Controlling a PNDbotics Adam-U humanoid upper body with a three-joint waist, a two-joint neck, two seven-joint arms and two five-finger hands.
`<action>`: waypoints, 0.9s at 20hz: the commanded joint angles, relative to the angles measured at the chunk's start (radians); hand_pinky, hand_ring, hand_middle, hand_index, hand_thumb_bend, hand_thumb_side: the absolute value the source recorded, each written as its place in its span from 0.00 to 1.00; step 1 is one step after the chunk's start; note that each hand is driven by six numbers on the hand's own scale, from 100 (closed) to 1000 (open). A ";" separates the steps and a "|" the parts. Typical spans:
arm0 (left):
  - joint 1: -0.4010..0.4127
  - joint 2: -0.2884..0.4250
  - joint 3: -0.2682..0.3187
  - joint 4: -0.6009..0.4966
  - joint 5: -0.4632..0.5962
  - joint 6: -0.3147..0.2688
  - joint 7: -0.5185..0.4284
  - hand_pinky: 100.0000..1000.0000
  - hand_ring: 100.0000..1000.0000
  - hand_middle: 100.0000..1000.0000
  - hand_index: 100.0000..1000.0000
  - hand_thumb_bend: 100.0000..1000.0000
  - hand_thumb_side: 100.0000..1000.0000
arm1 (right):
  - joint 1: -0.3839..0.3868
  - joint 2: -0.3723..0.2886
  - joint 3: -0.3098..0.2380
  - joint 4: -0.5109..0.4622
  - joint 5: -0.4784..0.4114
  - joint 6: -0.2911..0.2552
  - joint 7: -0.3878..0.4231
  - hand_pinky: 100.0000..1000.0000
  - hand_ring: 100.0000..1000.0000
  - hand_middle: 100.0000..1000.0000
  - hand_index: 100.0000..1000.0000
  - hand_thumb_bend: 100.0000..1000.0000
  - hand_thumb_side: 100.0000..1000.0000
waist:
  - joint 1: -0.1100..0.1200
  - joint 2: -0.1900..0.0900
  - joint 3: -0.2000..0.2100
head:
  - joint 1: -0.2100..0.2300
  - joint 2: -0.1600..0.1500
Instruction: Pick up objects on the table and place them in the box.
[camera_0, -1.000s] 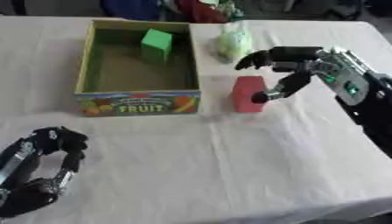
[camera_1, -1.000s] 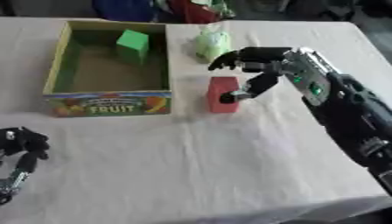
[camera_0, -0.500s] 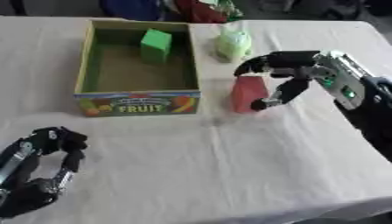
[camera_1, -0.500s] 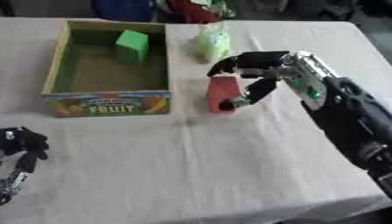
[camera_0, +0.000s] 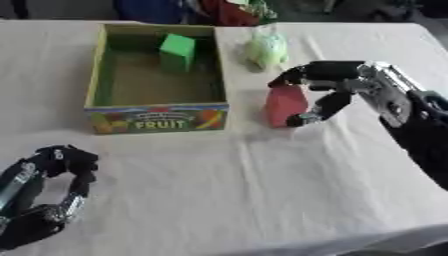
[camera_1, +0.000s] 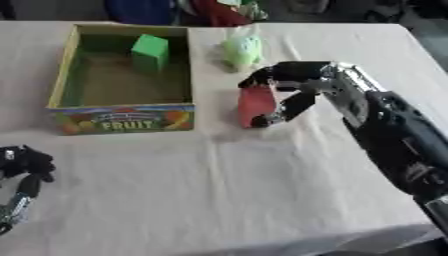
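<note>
The red block (camera_0: 285, 105) stands upright on the counter (camera_0: 262, 190), just right of the box (camera_0: 155, 118) and near its front corner. The right hand (camera_0: 337, 87) is curled around it: fingers are hooked over the top and the thumb is seen low on the right face, so the hand is closed on the block, though the block is judged not yet lifted. For a clean pick, the pinch is best completed across opposite faces before any rise, and the block is best kept upright so it is not levered over by the low thumb. A straight lift is advised, high enough to clear the box wall, then a carry left over the rim. The release is best aimed at the bare front floor of the box, away from the green block (camera_0: 177, 51) standing at the back. The pale green object (camera_0: 266, 48) lies just behind the hand on the counter; a backward swing should be avoided so it is not knocked. The left hand (camera_0: 45, 190) is parked at the lower left corner, fingers curled, nothing held.
</note>
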 joint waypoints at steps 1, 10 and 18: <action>-0.008 0.009 0.003 -0.011 0.000 -0.002 -0.001 0.55 0.50 0.53 0.71 0.00 0.32 | -0.008 -0.019 -0.017 0.030 0.050 -0.179 0.141 0.62 0.69 0.74 0.93 0.46 0.93 | 0.005 -0.013 0.000 | -0.003 -0.007; -0.008 0.008 0.003 -0.010 -0.001 -0.001 0.000 0.55 0.50 0.53 0.71 0.00 0.32 | -0.011 -0.006 -0.022 0.045 0.133 -0.179 -0.046 0.44 0.41 0.38 0.84 0.39 0.53 | 0.005 -0.012 0.000 | -0.006 -0.008; -0.008 0.008 0.003 -0.010 -0.001 0.000 0.000 0.55 0.51 0.53 0.71 0.00 0.31 | -0.026 -0.009 -0.019 0.005 0.134 -0.179 -0.215 0.39 0.33 0.22 0.63 0.37 0.39 | 0.004 -0.013 -0.001 | -0.009 -0.008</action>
